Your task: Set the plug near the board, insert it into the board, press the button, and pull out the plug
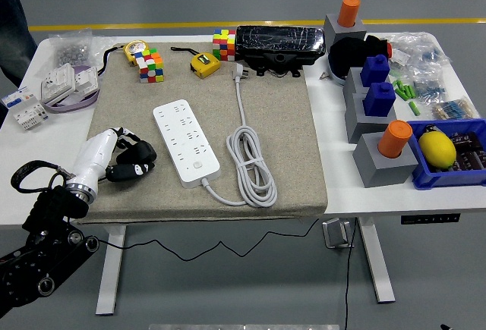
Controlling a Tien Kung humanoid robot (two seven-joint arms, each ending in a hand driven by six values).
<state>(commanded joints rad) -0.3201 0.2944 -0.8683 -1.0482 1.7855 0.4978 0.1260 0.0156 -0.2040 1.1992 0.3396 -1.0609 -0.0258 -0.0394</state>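
Left hand, loosely curled & empty, rests beside power strip; plug lies unplugged w/ cord coiled nearby.

White power strip lies lengthwise at centre frame on the beige mat, its cable coiled to the right, plug lying loose higher up. Left hand rests at lower left beside the strip, fingers curled, holding nothing.
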